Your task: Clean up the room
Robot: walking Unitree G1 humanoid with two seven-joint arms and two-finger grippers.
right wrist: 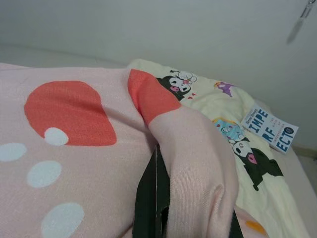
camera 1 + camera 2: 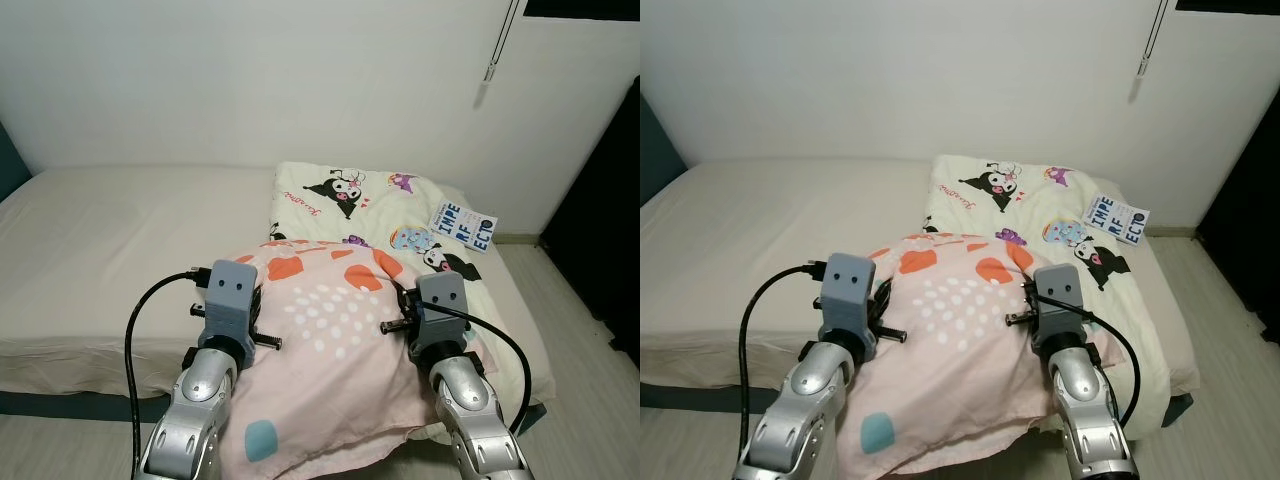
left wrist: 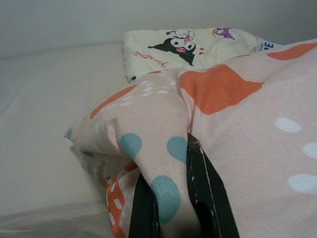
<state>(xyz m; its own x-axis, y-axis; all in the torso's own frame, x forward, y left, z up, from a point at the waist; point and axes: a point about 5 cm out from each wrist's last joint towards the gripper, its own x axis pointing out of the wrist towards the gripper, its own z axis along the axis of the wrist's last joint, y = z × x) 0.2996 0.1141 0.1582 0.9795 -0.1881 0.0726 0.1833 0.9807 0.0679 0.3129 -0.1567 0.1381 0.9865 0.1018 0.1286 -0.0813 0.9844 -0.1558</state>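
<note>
A pink blanket (image 2: 330,340) with orange patches, white dots and teal spots is held up in front of me over the bed's near edge. My left gripper (image 3: 173,208) is shut on a fold at the blanket's left corner, the cloth pinched between its black fingers (image 3: 144,210). My right gripper (image 1: 190,208) is shut on a fold at the right corner, and the cloth covers most of its fingers (image 1: 148,198). The blanket's lower part hangs down between my two arms.
A cream blanket (image 2: 350,200) with cartoon prints lies on the right of the beige bed (image 2: 120,230). A white and blue booklet (image 2: 462,227) rests on its far right edge. Light floor (image 2: 570,330) runs along the bed's right side, with a dark opening (image 2: 610,220) beyond.
</note>
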